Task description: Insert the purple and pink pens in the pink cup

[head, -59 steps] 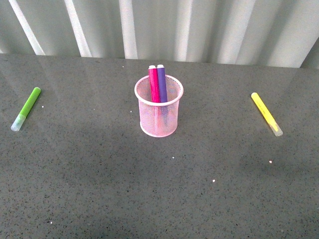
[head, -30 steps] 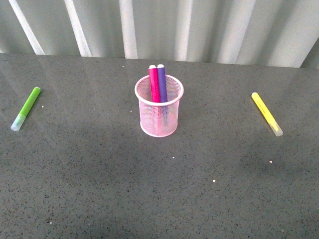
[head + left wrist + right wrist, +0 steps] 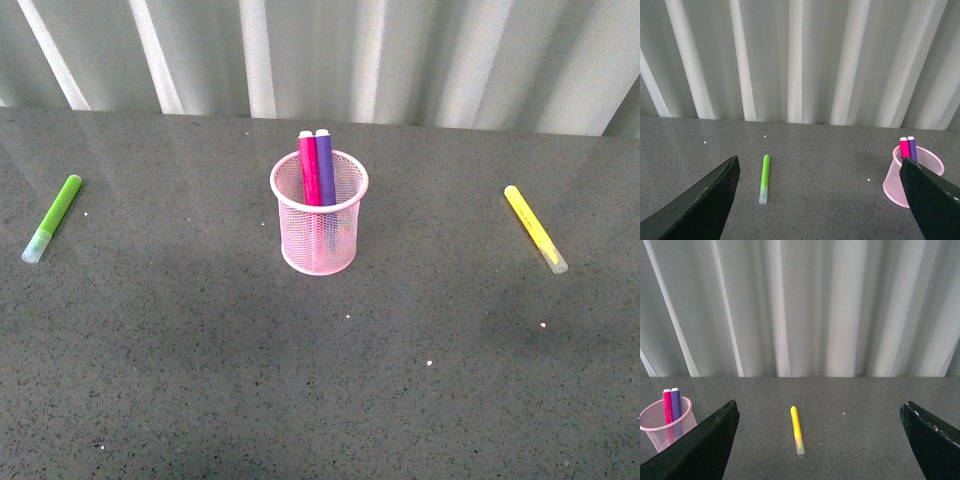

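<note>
From the body camera I see neither arm. The pink cup (image 3: pixel 319 226) stands upright near the middle of the grey table (image 3: pixel 300 380), with the pink pen (image 3: pixel 309 170) and the purple pen (image 3: pixel 325 168) both standing inside it, side by side and touching, their ends poking above the rim and leaning toward the far side. The pink one is on the left, the purple on the right.

A green marker (image 3: pixel 53 217) lies flat well off to the left of the cup, and a yellow marker (image 3: pixel 534 227) lies flat well off to the right. Between each marker and the cup the tabletop is bare, and the near half of the table is open too. The far edge of the table meets a pale curtain (image 3: pixel 320 55).

My left gripper (image 3: pixel 820 200) has its fingers spread wide, holding nothing, the green marker framed between them. My right gripper (image 3: pixel 820 440) is likewise wide apart and holding nothing, with the yellow marker between its fingers and the cup at one side.
</note>
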Robot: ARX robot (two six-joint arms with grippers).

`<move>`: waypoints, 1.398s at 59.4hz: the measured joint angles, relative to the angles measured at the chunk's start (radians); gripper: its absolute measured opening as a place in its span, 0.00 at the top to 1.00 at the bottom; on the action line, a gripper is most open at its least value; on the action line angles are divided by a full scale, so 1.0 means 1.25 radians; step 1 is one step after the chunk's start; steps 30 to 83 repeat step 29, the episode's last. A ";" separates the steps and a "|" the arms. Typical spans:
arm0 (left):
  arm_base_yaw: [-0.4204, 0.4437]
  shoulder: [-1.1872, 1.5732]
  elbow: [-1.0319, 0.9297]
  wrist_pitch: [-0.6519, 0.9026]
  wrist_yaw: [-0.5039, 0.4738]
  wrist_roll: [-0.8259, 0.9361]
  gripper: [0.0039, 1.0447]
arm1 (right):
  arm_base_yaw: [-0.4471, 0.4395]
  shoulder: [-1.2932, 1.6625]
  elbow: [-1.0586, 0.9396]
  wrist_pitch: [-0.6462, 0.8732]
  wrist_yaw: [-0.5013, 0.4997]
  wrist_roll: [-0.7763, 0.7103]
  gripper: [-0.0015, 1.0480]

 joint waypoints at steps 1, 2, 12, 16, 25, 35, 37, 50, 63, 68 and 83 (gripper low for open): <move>0.000 0.000 0.000 0.000 0.000 0.000 0.06 | 0.000 0.000 0.000 0.000 0.000 0.000 0.07; 0.000 0.000 0.000 0.000 0.000 0.000 0.06 | 0.000 0.000 0.000 0.000 0.000 0.000 0.07; 0.000 0.000 0.000 0.000 0.000 0.000 0.06 | 0.000 0.000 0.000 0.000 0.000 0.000 0.07; 0.000 0.000 0.000 0.000 0.000 0.000 0.06 | 0.000 0.000 0.000 0.000 0.000 0.000 0.07; 0.000 0.000 0.000 0.000 0.000 0.000 0.06 | 0.000 0.000 0.000 0.000 0.000 0.000 0.07; 0.000 0.000 0.000 0.000 0.000 0.000 0.06 | 0.000 0.000 0.000 0.000 0.000 0.000 0.07; 0.000 0.000 0.000 0.000 0.000 0.000 0.06 | 0.000 0.000 0.000 0.000 0.000 0.000 0.07; 0.000 0.000 0.000 0.000 0.000 0.000 0.06 | 0.000 0.000 0.000 0.000 0.000 0.000 0.07; 0.000 0.000 0.000 0.000 0.000 0.000 0.06 | 0.000 0.000 0.000 0.000 0.000 0.000 0.07; 0.000 0.000 0.000 0.000 0.000 0.000 0.06 | 0.000 0.000 0.000 0.000 0.000 0.000 0.07; 0.000 0.000 0.000 0.000 0.000 0.000 0.06 | 0.000 0.000 0.000 0.000 0.000 0.000 0.07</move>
